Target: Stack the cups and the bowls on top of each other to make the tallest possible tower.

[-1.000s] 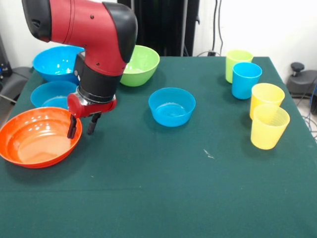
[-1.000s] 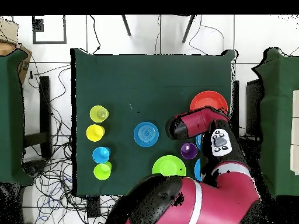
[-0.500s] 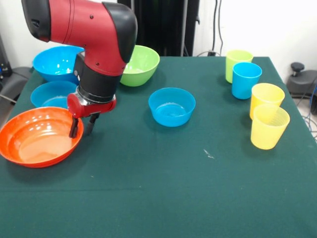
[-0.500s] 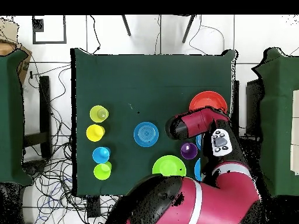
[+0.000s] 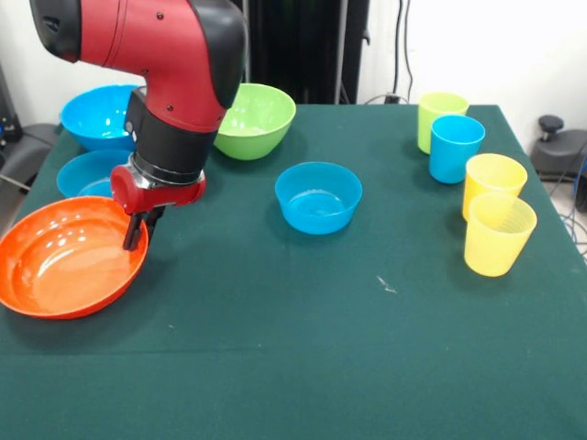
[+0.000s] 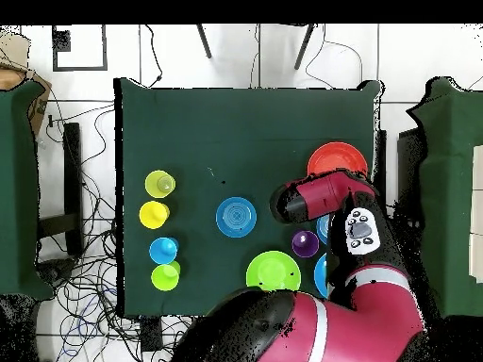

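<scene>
My gripper (image 5: 136, 235) is shut on the right rim of the wide orange bowl (image 5: 64, 266), which sits slightly tilted at the table's front left. Behind it a small blue bowl (image 5: 81, 174) is partly hidden by the arm. A large blue bowl (image 5: 99, 115) and a lime green bowl (image 5: 259, 119) stand further back. Another small blue bowl (image 5: 318, 196) is mid-table. At the right stand a lime green cup (image 5: 440, 115), a blue cup (image 5: 455, 147) and two yellow cups (image 5: 493, 181) (image 5: 498, 236). The purple cup (image 6: 304, 243) shows only from overhead. No tower shows; nothing is stacked.
From overhead, the orange bowl (image 6: 337, 158) lies close to the table's right edge (image 6: 375, 141). The arm (image 6: 325, 198) covers the bowls beside it. Cables run over the floor around the table.
The fingers, open astride the orange bowl's rim a second ago, have shut on it. The arm and bowl have shifted left in the front view, and the bowl now tilts.
</scene>
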Available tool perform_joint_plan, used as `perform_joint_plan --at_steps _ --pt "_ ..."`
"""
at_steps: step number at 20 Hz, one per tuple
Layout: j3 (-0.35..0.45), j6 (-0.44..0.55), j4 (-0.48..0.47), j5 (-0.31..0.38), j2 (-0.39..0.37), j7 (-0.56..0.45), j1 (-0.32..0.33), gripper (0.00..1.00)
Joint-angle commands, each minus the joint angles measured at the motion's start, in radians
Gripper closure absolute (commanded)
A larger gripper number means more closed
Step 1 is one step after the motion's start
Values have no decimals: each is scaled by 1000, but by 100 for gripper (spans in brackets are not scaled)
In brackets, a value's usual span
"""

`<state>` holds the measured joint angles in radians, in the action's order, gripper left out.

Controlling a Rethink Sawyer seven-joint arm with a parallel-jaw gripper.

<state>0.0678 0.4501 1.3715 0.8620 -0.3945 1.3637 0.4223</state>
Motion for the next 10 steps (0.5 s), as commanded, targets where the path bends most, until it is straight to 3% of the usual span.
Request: perform_joint_plan --at_steps 1,7,10 --pt "68 43 -29 2 36 -27 -21 100" --pt "22 7 -2 27 -6 25 -64 100" --pt "-32 -45 13 54 -19 97 -108 100"
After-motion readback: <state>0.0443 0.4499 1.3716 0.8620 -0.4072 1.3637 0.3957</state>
